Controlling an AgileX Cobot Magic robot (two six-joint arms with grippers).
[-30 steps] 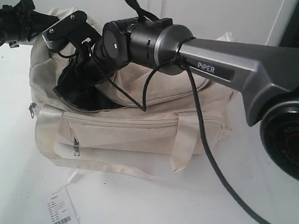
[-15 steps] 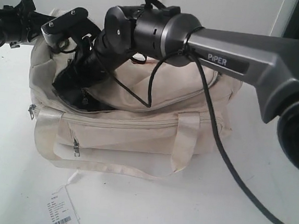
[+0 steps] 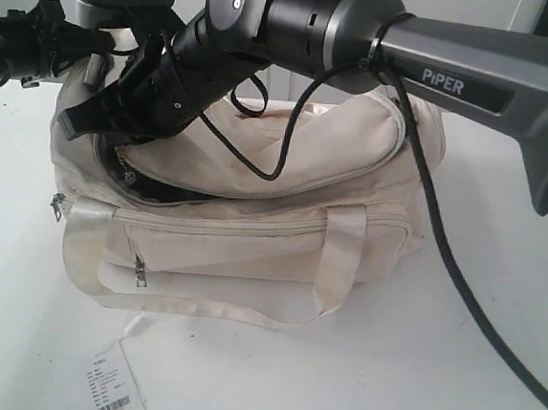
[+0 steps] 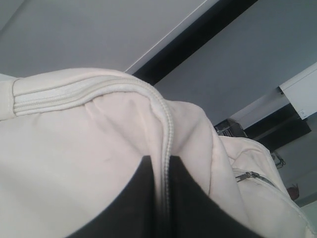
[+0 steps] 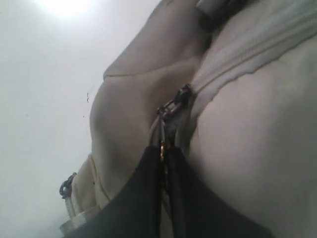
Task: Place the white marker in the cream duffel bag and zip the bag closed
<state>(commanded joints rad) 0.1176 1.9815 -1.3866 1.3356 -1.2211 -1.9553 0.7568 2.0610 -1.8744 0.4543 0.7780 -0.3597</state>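
Right fingers (image 5: 131, 203) pinch zip pull (image 5: 171, 106); left fingers (image 4: 126, 208) clamp cream duffel bag (image 4: 74, 148).

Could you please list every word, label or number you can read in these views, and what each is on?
"PiPER": white lettering on a dark plate on the right arm, exterior view.
Paper tag: barcode and printed lines, too small to read.
Both wrist views: no text visible.

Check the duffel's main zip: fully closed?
Not fully closed. A dark gap shows under the top flap of the cream duffel bag, at its left end in the exterior view.
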